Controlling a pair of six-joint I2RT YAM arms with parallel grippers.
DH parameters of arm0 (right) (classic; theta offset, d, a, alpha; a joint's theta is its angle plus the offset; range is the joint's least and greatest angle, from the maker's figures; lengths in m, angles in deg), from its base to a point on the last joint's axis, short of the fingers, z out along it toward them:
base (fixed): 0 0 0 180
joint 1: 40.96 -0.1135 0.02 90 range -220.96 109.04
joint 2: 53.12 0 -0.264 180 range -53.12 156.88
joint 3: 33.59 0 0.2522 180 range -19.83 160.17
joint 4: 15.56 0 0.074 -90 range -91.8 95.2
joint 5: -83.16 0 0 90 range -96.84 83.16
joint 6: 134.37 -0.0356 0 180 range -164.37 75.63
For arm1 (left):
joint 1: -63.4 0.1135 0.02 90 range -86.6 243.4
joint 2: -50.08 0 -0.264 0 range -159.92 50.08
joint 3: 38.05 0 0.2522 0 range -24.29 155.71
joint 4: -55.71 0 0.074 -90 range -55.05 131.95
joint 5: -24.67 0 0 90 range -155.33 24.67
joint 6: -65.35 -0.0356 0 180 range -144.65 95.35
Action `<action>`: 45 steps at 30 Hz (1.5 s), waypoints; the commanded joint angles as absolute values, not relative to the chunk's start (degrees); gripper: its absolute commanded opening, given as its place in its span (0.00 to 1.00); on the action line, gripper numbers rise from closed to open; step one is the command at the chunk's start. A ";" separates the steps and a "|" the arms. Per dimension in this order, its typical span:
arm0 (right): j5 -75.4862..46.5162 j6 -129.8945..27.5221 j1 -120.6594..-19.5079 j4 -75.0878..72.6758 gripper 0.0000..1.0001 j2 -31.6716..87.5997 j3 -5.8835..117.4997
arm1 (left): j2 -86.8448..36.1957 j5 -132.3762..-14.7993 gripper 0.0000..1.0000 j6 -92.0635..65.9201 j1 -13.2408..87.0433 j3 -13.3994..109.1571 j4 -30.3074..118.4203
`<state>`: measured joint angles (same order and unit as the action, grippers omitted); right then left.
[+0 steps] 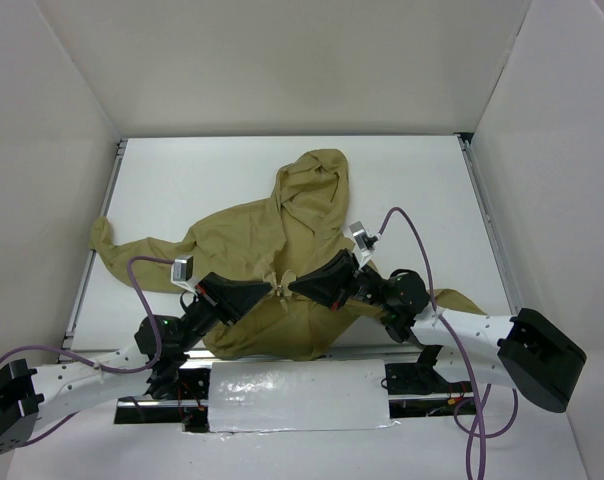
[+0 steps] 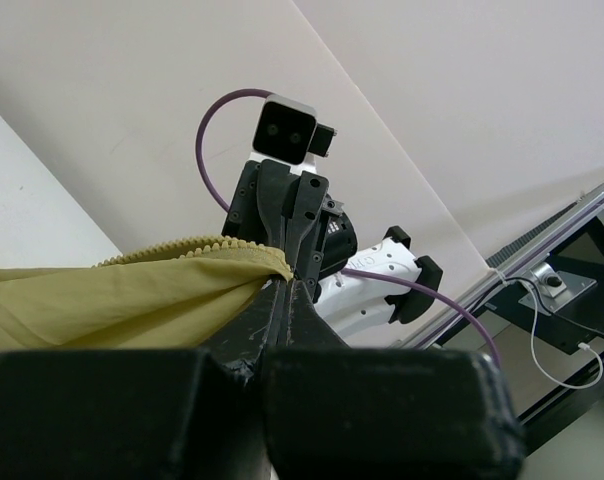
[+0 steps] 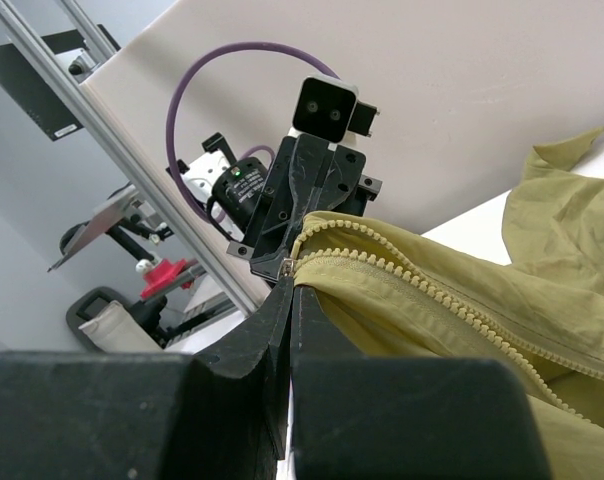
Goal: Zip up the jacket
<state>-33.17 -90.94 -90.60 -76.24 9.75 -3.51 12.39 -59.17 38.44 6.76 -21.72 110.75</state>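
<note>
The olive-tan jacket (image 1: pixel 282 240) lies spread on the white table (image 1: pixel 422 190), hood at the far side and one sleeve out to the left. My left gripper (image 1: pixel 274 290) and right gripper (image 1: pixel 292 284) meet tip to tip over its lower front and lift the fabric there. In the left wrist view my left gripper (image 2: pixel 288 278) is shut on the jacket's edge (image 2: pixel 132 290), just under a row of zipper teeth. In the right wrist view my right gripper (image 3: pixel 292 270) is shut on the end of the zipper (image 3: pixel 412 278), where a small metal part shows; two rows of teeth run away to the right.
White walls stand on three sides of the table. A metal rail (image 1: pixel 487 230) runs along its right edge and another along the left. A white sheet (image 1: pixel 297 397) covers the near edge between the arm bases. Purple cables (image 1: pixel 417 235) loop above both wrists.
</note>
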 commanded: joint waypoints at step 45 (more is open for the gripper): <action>-3.95 -99.12 -103.53 3.54 0.91 7.45 5.31 | 31.54 -35.97 0.00 32.22 6.97 -2.06 43.89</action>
